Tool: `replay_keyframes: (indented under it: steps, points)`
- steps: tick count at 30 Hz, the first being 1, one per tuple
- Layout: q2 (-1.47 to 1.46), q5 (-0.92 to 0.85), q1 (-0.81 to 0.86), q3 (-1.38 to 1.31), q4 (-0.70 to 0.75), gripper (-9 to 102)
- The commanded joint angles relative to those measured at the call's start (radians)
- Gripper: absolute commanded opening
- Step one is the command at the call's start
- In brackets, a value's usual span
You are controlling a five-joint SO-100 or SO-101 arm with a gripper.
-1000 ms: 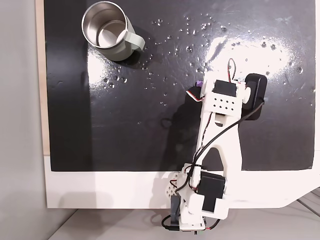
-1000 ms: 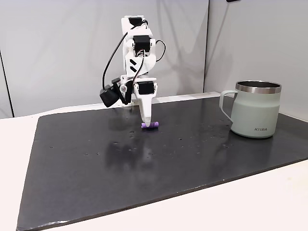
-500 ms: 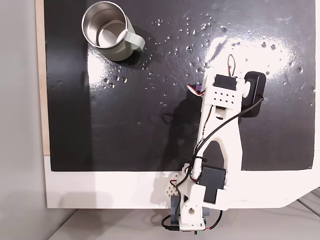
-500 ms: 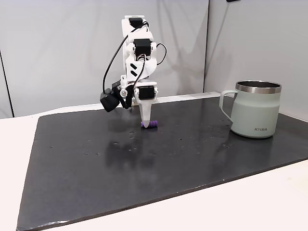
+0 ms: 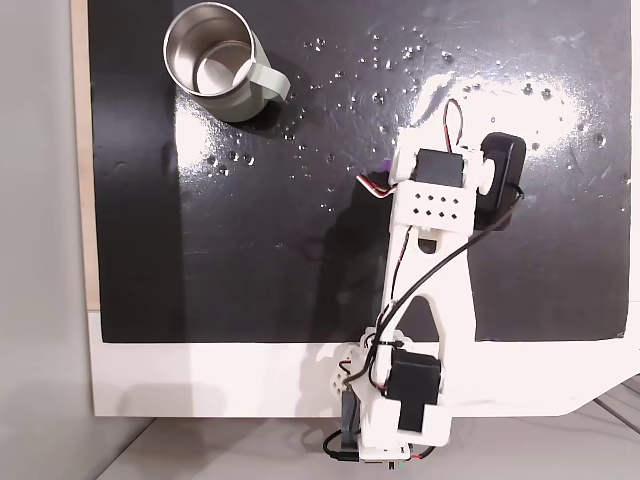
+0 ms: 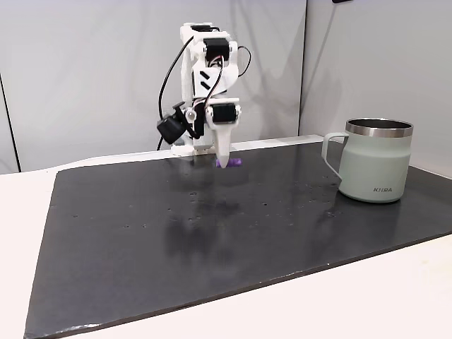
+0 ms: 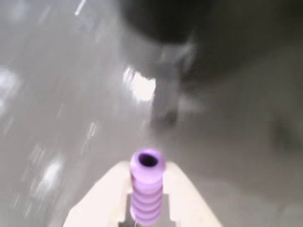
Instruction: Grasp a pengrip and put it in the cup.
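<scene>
The purple pengrip (image 7: 147, 189) sits pinched between the white fingers of the gripper (image 6: 223, 164), which are closed snugly around it, carried just above the black mat (image 6: 212, 240). The cup (image 6: 373, 159) stands well apart, upright on the mat's far side.

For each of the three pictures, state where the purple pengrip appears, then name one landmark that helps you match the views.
A fixed view, from above: pengrip peeks out left of the arm's wrist, right of centre.
A fixed view, from the side: pengrip at the hand's tip, above the mat.
Wrist view: pengrip bottom centre, between the fingers.
Shared landmark: the white gripper.
</scene>
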Motion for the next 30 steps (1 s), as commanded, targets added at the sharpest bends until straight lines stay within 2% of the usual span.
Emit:
replay_keyframes:
  steps: [1,10,23,30]
  points:
    - [0.127,0.021,-0.063,-0.132,0.086,0]
    - [0.107,0.026,-0.275,-0.528,0.199,0]
    - [-0.462,0.018,-0.477,-1.330,0.371,0]
    - [-0.581,0.017,-0.557,-1.440,0.328,0]
